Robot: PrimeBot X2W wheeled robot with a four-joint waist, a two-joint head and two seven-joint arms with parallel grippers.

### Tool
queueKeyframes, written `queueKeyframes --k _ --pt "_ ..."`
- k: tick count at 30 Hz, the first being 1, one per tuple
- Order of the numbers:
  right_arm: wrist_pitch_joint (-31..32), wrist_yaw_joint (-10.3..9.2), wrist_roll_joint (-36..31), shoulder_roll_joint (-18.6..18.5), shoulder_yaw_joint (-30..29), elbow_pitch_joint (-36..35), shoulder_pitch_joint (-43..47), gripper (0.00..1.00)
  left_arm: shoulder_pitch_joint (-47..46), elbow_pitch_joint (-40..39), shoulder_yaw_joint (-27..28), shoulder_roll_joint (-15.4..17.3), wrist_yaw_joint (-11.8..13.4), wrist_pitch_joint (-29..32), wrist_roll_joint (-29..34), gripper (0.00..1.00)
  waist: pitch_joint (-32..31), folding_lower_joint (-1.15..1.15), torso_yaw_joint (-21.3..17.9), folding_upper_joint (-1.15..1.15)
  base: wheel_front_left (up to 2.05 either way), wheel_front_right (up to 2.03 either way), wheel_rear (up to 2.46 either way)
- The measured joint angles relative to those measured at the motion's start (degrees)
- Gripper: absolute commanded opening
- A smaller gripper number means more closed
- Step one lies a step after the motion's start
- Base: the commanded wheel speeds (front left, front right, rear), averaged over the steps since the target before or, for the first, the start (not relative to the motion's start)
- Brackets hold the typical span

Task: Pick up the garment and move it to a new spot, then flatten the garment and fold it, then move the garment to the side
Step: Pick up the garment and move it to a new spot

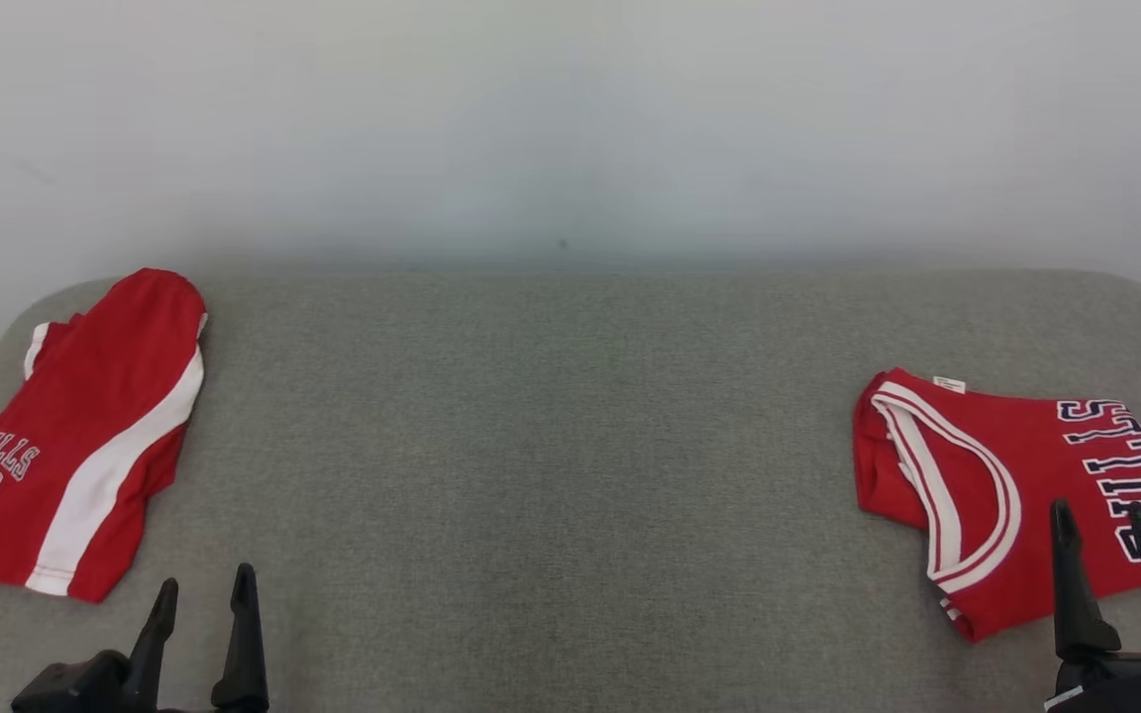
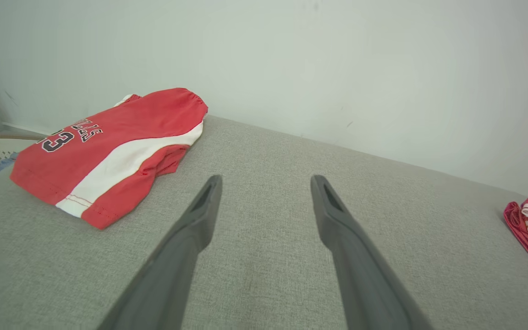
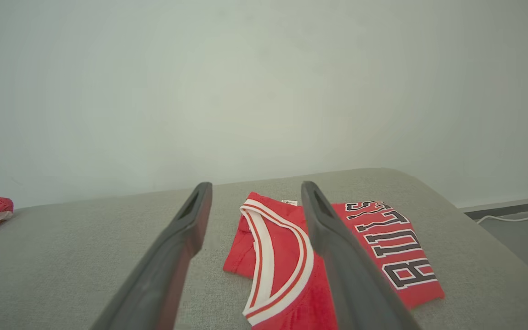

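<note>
**Status: shorts still to be folded, judged from the layout.**

Two red garments lie well apart on the grey fabric surface (image 1: pixel 551 446).

- The jersey (image 1: pixel 977 475) lies at the robot's right edge. It is folded into a compact block, with the white-trimmed neckline and dark lettering facing up.
- The shorts (image 1: pixel 85 436) lie at the far left edge. They are loosely bunched, with the white stripe and number uppermost.

**Grippers**

- Left gripper (image 1: pixel 207 577): the jaws are spread wide and hold nothing. They are poised above bare fabric, near the shorts and not touching them.
- Right gripper (image 1: pixel 1100 508): the jaws are spread wide and hold nothing. They are positioned over the near part of the jersey. Contact with the cloth cannot be confirmed.

**Assessment**

Pick-up, flattening and folding appear complete for the jersey only, and each garment rests at a side. Which garment is the current one cannot be told with certainty, though the loose state of the shorts suggests them. The work left is to pick up, move, flatten and fold the shorts, and then set them aside.
</note>
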Motion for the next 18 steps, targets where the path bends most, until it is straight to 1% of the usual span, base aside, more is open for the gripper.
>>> queueKeyframes --k 11,12,18 --pt "2.0 0.0 -0.5 0.7 2.8 0.1 -2.3 1.0 0.9 -1.5 1.9 -0.6 0.0 1.4 1.4 1.0 -0.1 0.0 8.1 0.0 0.0 0.0 0.0" --pt "2.0 0.0 -0.5 0.7 2.8 0.1 -2.3 1.0 0.9 -1.5 1.9 -0.6 0.0 1.4 1.4 1.0 -0.1 0.0 8.1 0.0 0.0 0.0 0.0" --pt "3.0 0.0 -0.8 1.0 4.1 1.1 -2.6 1.0 1.1 -2.4 2.2 -1.1 0.0 2.5 2.0 1.0 -0.3 0.0 13.0 0.0 0.0 0.0 0.0"
